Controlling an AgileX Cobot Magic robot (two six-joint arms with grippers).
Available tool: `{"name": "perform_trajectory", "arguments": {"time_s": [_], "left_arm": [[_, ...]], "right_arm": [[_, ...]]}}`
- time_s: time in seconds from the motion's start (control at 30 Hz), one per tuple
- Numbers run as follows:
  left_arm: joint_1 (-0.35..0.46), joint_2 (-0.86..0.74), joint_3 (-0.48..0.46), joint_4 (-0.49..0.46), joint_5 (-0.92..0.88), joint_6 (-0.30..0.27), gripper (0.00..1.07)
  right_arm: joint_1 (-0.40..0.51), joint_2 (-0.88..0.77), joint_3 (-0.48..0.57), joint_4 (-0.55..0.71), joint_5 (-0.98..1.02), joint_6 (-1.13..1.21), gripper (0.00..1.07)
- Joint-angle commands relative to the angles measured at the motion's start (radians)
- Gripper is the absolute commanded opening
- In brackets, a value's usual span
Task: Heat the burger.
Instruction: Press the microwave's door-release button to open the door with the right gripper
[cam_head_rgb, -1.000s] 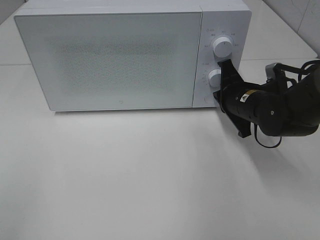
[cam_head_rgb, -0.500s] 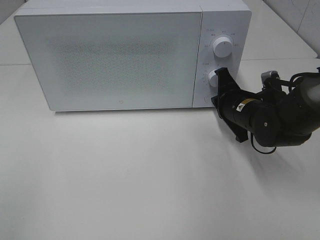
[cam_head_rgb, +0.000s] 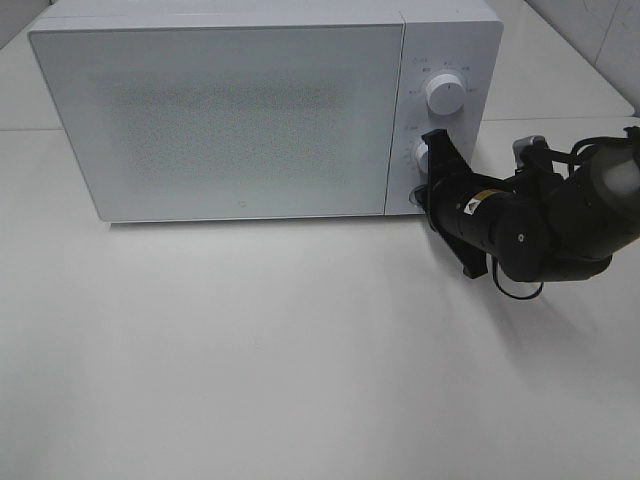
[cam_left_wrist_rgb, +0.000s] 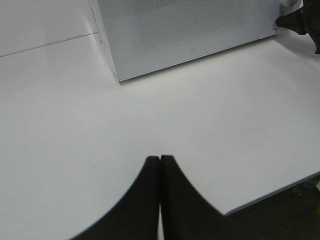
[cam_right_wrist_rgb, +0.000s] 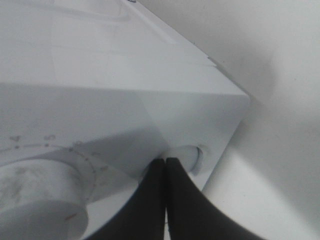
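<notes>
A white table (cam_head_rgb: 250, 350) fills the high view, with a strip of pale tiled wall (cam_head_rgb: 600, 30) cut off at the far right corner. A white microwave (cam_head_rgb: 230, 110) stands at the back with its door closed. The door's speckled panel lets nothing inside be seen, and the burger shows in no view, so where it lies cannot be told.

The right gripper (cam_head_rgb: 428, 190) reaches to the control panel, its black body covering part of the lower dial (cam_head_rgb: 424, 155); the upper dial (cam_head_rgb: 444, 92) is in plain sight. In the right wrist view the gripper (cam_right_wrist_rgb: 165, 161) has its jaws pressed together with nothing between them. The tips are at a round button (cam_right_wrist_rgb: 194, 157) low on the panel; whether they touch it is hard to make out. The lower dial (cam_right_wrist_rgb: 45, 210) is blurred and cropped.

The left gripper (cam_left_wrist_rgb: 160, 159) is out of the high view. Its own camera shows the jaws closed and empty over bare table (cam_left_wrist_rgb: 75, 110), well apart from the microwave (cam_left_wrist_rgb: 190, 30). Past the table edge something small and green (cam_left_wrist_rgb: 297, 190) is too dim to identify.
</notes>
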Motion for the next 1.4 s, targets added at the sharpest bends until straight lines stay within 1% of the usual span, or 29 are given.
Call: {"name": "perform_trajectory", "arguments": {"time_s": [0.03, 0.27, 0.43, 0.63, 0.77, 0.9, 1.27, 1.4], "left_arm": [[0.002, -0.02, 0.002, -0.002, -0.012, -0.008, 0.0], [0.002, -0.02, 0.002, -0.002, -0.012, -0.008, 0.0], [0.002, -0.02, 0.002, -0.002, -0.012, -0.008, 0.0], [0.002, -0.02, 0.002, -0.002, -0.012, -0.008, 0.0], [0.002, -0.02, 0.002, -0.002, -0.012, -0.008, 0.0], [0.002, -0.02, 0.002, -0.002, -0.012, -0.008, 0.0], [0.002, -0.02, 0.002, -0.002, -0.012, -0.008, 0.0], [0.002, -0.02, 0.002, -0.002, -0.012, -0.008, 0.0]], "right_arm": [[-0.001, -0.007, -0.038, 0.022, -0.07, -0.007, 0.0], [-0.001, -0.007, -0.075, 0.02, -0.075, -0.005, 0.0], [-0.001, -0.007, -0.076, 0.025, -0.122, -0.005, 0.0], [-0.001, -0.007, -0.078, 0.023, -0.127, -0.018, 0.0], [-0.001, 0.013, -0.109, -0.015, -0.133, -0.023, 0.0], [-0.001, 0.025, -0.134, -0.027, -0.131, -0.017, 0.0], [-0.001, 0.025, -0.134, -0.003, -0.123, -0.02, 0.0], [-0.001, 0.02, -0.134, -0.008, -0.066, -0.012, 0.0]]}}
